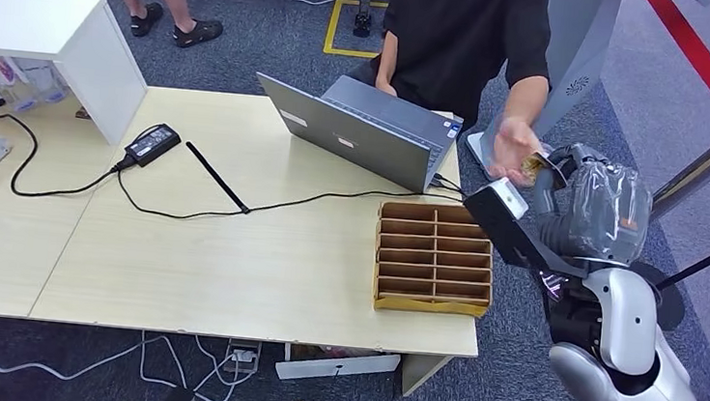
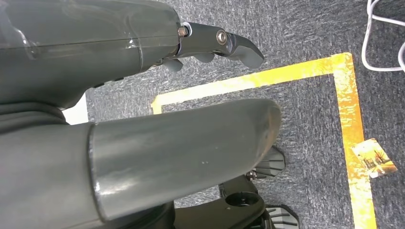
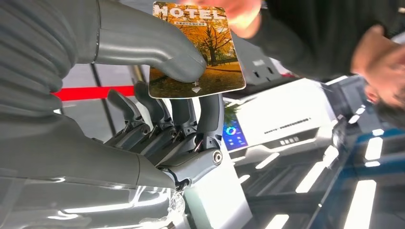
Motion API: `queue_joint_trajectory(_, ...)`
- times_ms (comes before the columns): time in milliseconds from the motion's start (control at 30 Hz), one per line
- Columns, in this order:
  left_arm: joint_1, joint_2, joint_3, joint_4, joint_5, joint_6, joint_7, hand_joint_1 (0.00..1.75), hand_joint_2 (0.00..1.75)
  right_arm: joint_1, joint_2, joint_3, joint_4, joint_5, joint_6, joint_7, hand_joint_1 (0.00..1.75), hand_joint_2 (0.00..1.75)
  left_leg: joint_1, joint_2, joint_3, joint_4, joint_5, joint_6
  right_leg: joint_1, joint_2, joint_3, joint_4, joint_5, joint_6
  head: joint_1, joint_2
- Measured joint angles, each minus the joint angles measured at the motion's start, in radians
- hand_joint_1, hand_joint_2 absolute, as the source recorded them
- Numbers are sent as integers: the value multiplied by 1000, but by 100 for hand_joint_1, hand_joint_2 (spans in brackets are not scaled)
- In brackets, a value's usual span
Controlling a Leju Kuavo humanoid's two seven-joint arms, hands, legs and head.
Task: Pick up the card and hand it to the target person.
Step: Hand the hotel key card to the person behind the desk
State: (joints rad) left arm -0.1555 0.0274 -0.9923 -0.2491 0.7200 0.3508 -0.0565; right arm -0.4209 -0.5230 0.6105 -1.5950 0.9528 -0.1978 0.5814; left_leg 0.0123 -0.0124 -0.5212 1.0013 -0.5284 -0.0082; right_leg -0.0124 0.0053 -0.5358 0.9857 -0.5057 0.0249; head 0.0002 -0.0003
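Left of the wooden organizer (image 1: 434, 258) the surface (image 1: 228, 277) lies open; behind it the laptop (image 1: 362, 128) and a cable (image 1: 332, 199) block passage

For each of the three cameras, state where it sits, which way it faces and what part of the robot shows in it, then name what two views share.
Head view: high on the body, looking down at the table; right hand offers the card to the person's hand.
Left wrist view: behind the left hand, facing the carpet.
Right wrist view: behind the right hand, facing the person.
Shared: head and right wrist views show the card.
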Motion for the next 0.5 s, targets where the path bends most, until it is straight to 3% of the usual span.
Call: queue_joint_trajectory(500,-9,-1,0,0,-14,-3,9,0,0,53,11,3,183,191,-49,-4,129,175,0,0,-1,0,0,0,0,0,0,0,0,0,0,0)
